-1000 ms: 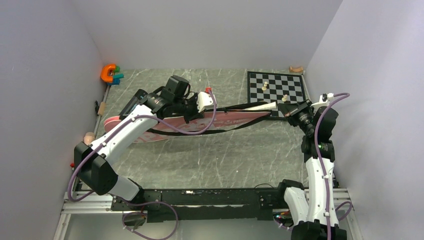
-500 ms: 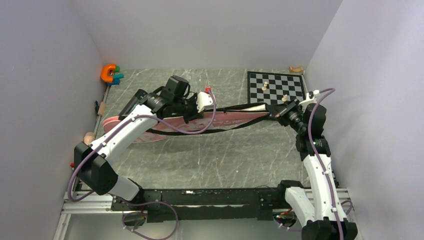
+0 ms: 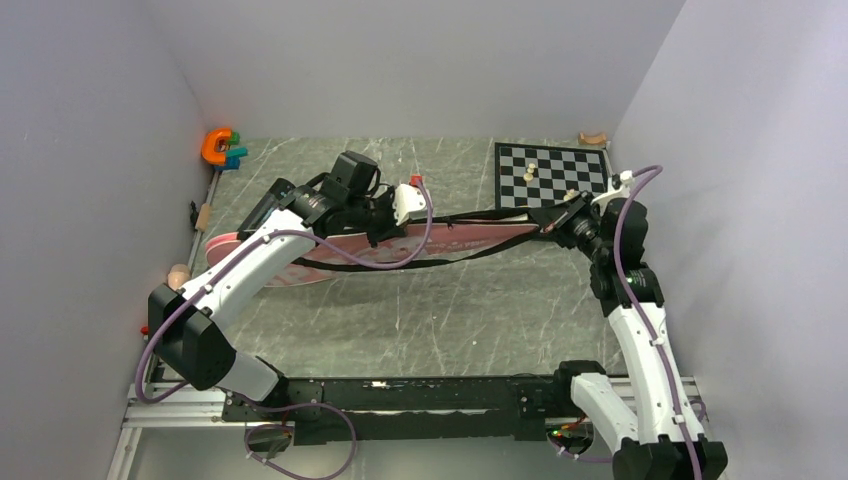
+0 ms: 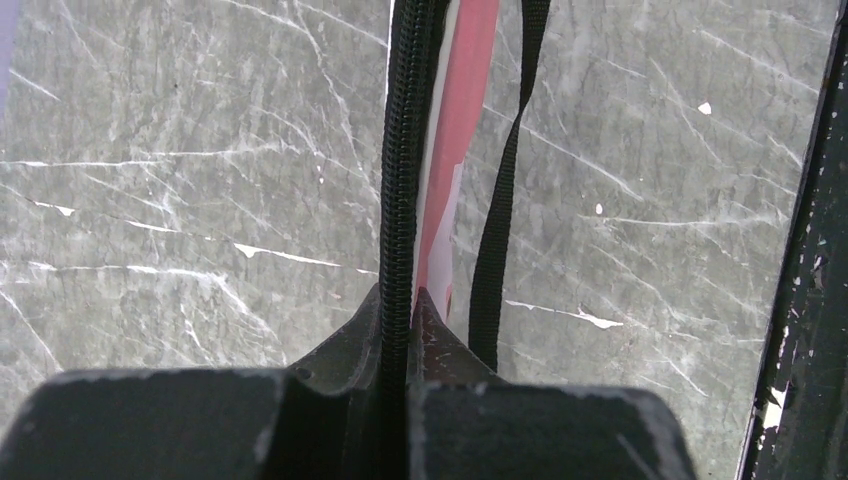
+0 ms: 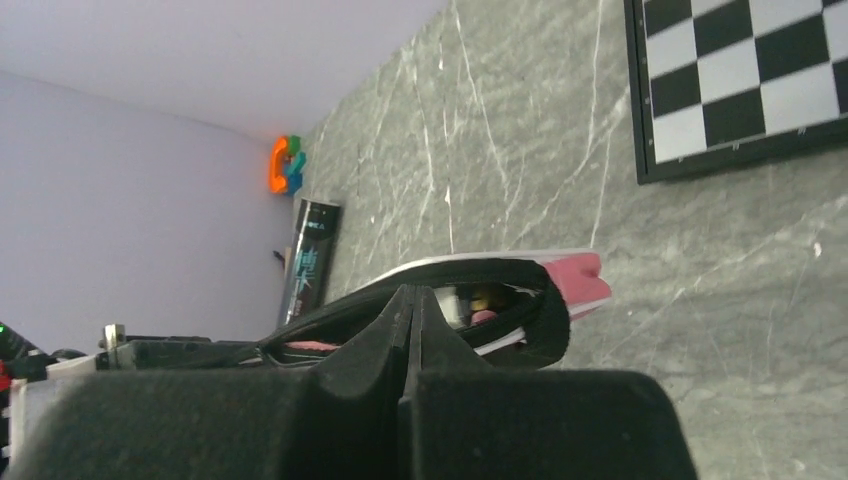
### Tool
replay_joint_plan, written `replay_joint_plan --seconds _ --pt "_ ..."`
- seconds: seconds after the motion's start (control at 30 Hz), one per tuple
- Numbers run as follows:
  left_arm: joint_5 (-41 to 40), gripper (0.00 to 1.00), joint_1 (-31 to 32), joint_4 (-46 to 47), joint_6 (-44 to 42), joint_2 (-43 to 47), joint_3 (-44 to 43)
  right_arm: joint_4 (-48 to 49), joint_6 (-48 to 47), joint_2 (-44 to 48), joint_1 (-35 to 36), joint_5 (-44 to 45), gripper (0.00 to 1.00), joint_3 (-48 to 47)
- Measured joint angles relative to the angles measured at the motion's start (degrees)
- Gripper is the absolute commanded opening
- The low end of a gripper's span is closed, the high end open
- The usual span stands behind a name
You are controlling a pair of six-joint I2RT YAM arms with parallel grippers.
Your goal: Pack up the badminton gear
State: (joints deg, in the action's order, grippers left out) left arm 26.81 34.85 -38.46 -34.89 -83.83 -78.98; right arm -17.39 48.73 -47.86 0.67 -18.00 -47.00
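The long pink racket bag [image 3: 450, 240] lies across the middle of the table, with its black strap [image 4: 505, 180] hanging beside it. My left gripper [image 3: 385, 228] is shut on the bag's black zipper edge [image 4: 403, 150] near the middle. My right gripper [image 3: 548, 218] is shut at the bag's right end, its tips [image 5: 410, 295] on the black zipper edge. That end gapes open [image 5: 500, 295] and shows pink and yellow parts inside. The black tube [image 5: 312, 255] lies by the bag's far left end. The shuttlecocks are not in view.
The chessboard [image 3: 553, 175] with pale pieces sits at the back right, close behind my right gripper. The orange and teal toy [image 3: 222, 147] is in the back left corner. Small tan objects lie along the left rail [image 3: 178, 272] and in the back right corner [image 3: 592, 138].
My right gripper has moved left along the bag's right end, still shut, and the arm has leaned over to the left. The left gripper and the bag's middle have stayed put.
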Motion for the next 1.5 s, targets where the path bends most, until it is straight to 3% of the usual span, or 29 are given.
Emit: replay_joint_plan --seconds 0.13,0.3,0.33,0.57,0.87,0.93,1.07,1.2,1.33,1.37,1.43,1.5 --pt "0.31 0.00 0.00 0.87 0.00 0.02 0.02 -2.67 -2.73 0.00 0.07 1.51 0.26 -4.90" --pt "0.31 0.00 0.00 0.94 0.00 0.28 0.02 -3.67 -5.25 -0.07 0.13 3.19 0.30 -7.34" --pt "0.31 0.00 0.00 0.94 0.00 0.39 0.02 -3.63 -5.38 -0.26 0.13 3.21 0.29 -7.45" --pt "0.31 0.00 0.00 0.92 -0.04 0.66 0.02 -2.69 -7.21 -7.74 2.69 5.60 0.04 -9.03" --pt "0.31 0.00 0.00 0.09 -0.09 0.66 0.55 -2.29 -7.04 -9.86 13.42 9.49 0.03 -8.72" --pt "0.31 0.00 0.00 0.04 -0.07 0.66 0.57 -2.95 -6.99 -9.16 13.79 10.67 0.11 -8.57" --pt "0.33 0.00 0.02 0.50 -0.09 0.66 0.79 -7.43 -7.98 -8.63 13.79 13.86 0.42 -12.79" --pt "0.09 0.00 0.11 1.18 -0.09 0.66 1.27 -9.77 -9.64 -7.76 13.77 15.10 0.50 -20.98" --pt "-0.42 0.00 0.20 1.31 -0.09 0.66 1.51 -9.53 -9.27 -4.35 13.77 12.74 0.55 -22.62" --pt "-0.57 0.00 0.22 1.33 -0.07 0.66 1.51 -9.03 -8.74 -3.43 13.79 11.28 0.61 -21.92" --pt "-0.74 0.00 0.22 1.33 -0.07 0.63 1.51 -7.28 -7.52 -1.77 13.77 8.15 0.84 -18.88" --pt "-0.79 0.00 0.22 1.36 -0.04 0.63 1.51 -4.15 -5.35 0.52 13.79 2.82 0.96 -12.85"
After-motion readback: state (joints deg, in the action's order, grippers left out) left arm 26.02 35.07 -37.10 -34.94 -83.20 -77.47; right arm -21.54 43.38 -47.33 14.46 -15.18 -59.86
